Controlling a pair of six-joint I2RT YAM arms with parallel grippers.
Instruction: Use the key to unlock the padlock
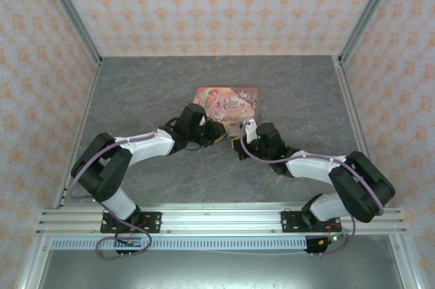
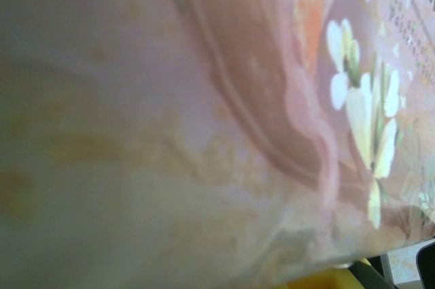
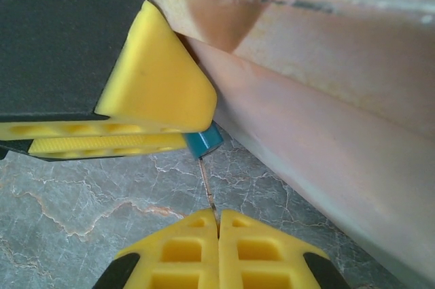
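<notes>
Right wrist view: right claw clenching thin key, blade tip meeting blue padlock, which left claw is pinching beside pink box. Step in hand: seating key, likely. Next calling for steady twist, left claw bracing.

Left arm: white links between bulky black joint housings.
Right arm: the same white-and-black build.
Cables: lilac, looping along each arm.
Bases: black mounting plates.
Right gripper: yellow fingertips with square recesses, black corners.
Left gripper fingers: yellow wedges, one ribbed face, black shell.
</notes>
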